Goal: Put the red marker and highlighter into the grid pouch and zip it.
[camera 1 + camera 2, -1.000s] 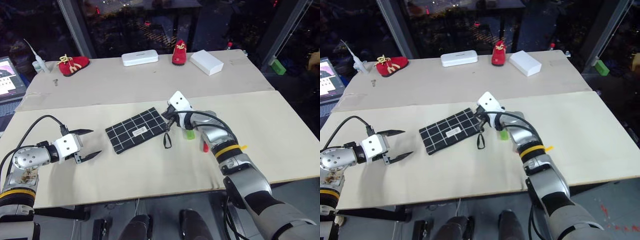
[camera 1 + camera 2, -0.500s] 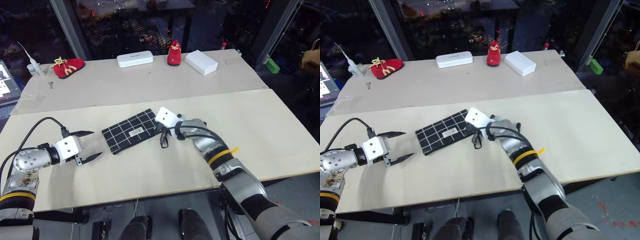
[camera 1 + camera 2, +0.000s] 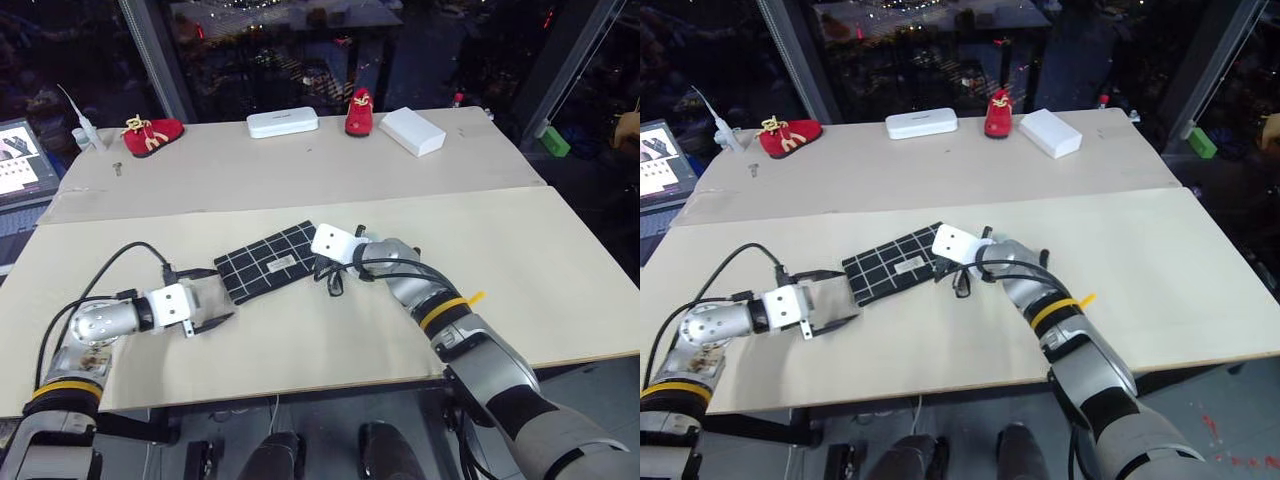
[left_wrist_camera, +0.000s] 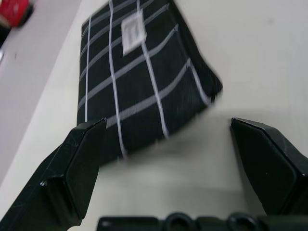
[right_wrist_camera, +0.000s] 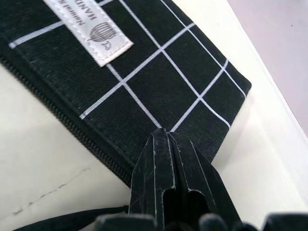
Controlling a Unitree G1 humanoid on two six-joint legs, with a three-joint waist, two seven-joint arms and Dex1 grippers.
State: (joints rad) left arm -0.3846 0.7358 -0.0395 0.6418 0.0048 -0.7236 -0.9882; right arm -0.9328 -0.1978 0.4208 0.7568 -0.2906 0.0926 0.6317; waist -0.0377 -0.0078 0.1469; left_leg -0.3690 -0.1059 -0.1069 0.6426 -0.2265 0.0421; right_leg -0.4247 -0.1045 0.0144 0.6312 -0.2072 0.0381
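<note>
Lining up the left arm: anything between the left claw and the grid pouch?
No. In the left wrist view, only bare table lies between the open left claw and the near corner of the grid pouch.

Evenly and brightly lit from above across the pale table (image 3: pixel 300 170), with only faint, soft shadows under the arms. Dark beyond the far edge, scattered small glints and reflections showing in the glass there. No harsh glare on the tabletop. Head views reasonably sharp in the middle, slightly bowed toward the edges. Left wrist view smeared with motion blur, grid pouch (image 4: pixel 139 91) soft along its near edge, black fingers (image 4: pixel 72 178) fairly sharp. Right wrist view crisp, weave and label lettering legible.
</note>
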